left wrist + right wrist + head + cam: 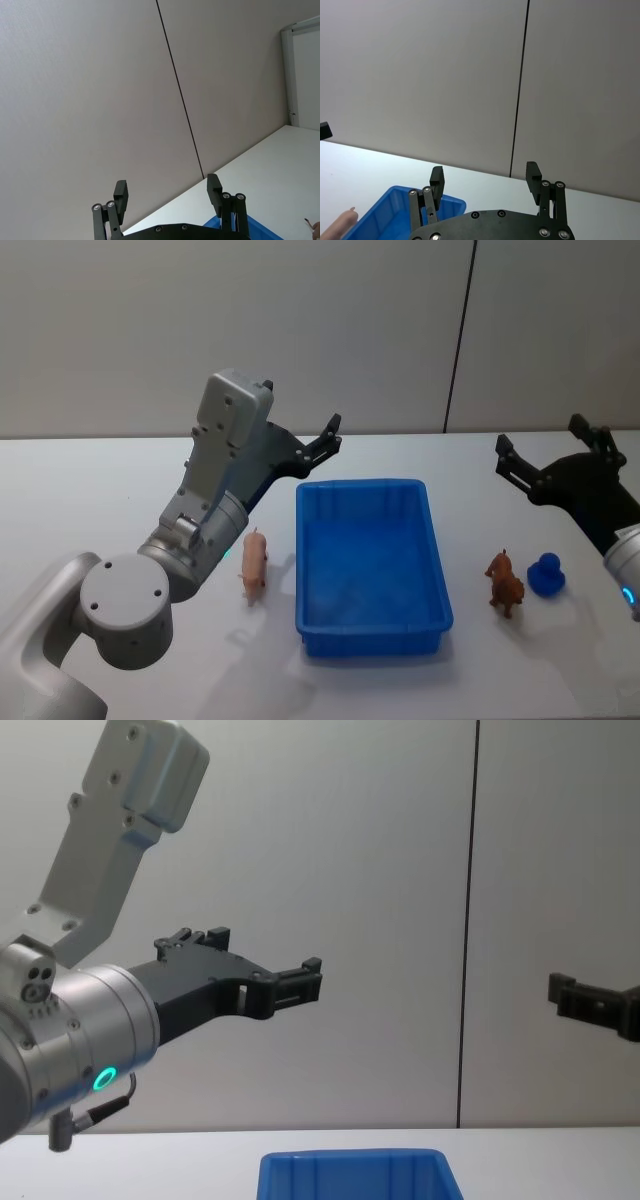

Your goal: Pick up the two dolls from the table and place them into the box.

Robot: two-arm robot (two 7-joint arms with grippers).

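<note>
Over the white table (100, 500) and its bright blue plastic bin (370, 642), my left tool (322, 445) and right tool (538, 435) hover wide open, empty. Pink pig doll (254, 565) lies left; brown animal doll (505, 583) and blue duck (546, 575) crowd right, easily knocked.

Glossy blue plastic box (370, 642), smooth matt white table (90, 490), smooth dark-blue doll (546, 575)

silver-grey left arm (90, 1020), teal ring light (103, 1078), black left gripper (167, 182).
</note>
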